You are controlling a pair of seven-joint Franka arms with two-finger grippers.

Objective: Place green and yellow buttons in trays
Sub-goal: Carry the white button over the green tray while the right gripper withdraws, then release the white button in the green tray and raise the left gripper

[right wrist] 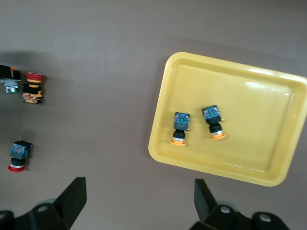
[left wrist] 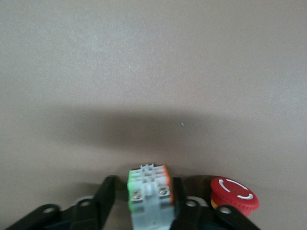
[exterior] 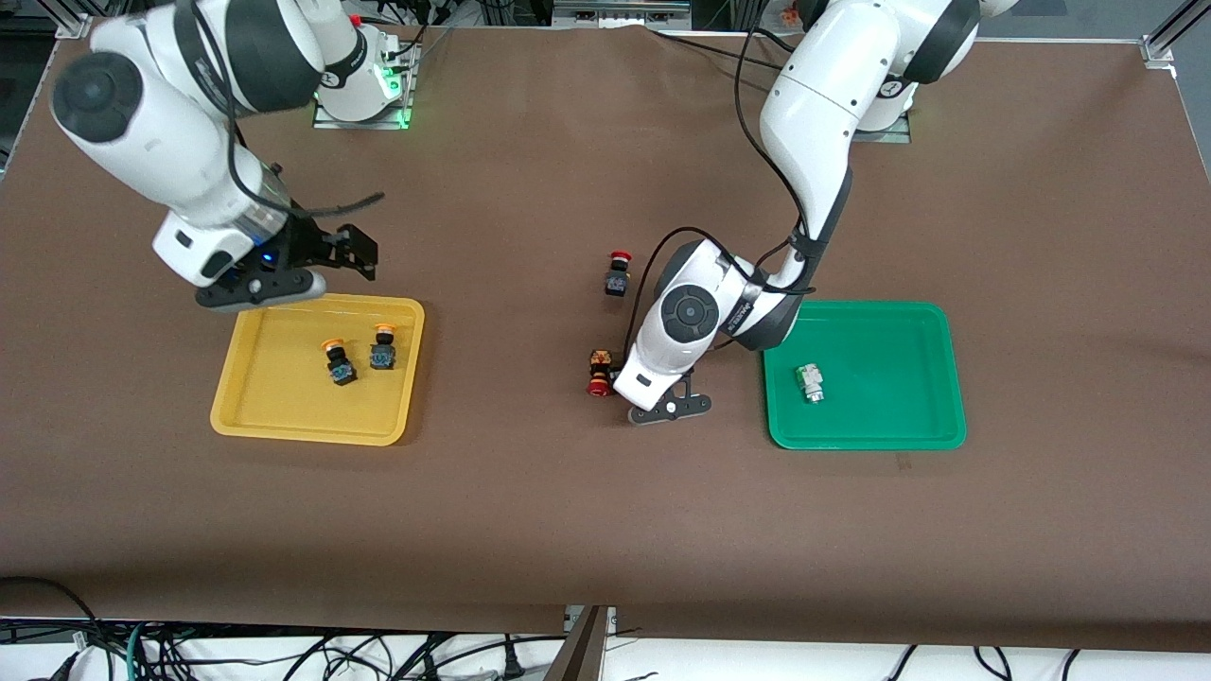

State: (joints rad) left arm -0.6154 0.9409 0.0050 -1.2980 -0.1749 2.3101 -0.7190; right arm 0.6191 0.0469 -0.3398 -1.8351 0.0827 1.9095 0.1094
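Left wrist view alone shows left tool (left wrist: 149,203) closing on pale grey-green plastic button (left wrist: 149,189), low on brown desk (exterior: 530,170), beside red-capped orange-black switch (exterior: 599,372). Second pale button (exterior: 810,382) lies in green plastic tray (exterior: 932,416), 3 o'clock of tool. Two orange-capped dark buttons (exterior: 339,363) (exterior: 382,347) in yellow plastic tray (exterior: 248,407). Right tool (right wrist: 139,201) spread wide, hovering at yellow tray's 12 o'clock edge.

Two orange-capped buttons (exterior: 340,364) (exterior: 382,347) lie in the yellow tray (exterior: 248,382); one pale button (exterior: 810,382) in the green tray (exterior: 908,426); another pale button (left wrist: 149,199) sits between gripper fingers.

Both trays look like glossy plastic to us: the yellow tray (right wrist: 163,100) throws back highlights, the green tray (exterior: 932,326) shines too. The table cover (exterior: 568,501) is a matt brown sheet, slightly grainy. Arm shells (exterior: 804,113) are smooth glossy white plastic, with matt black gripper fingers (right wrist: 72,199).
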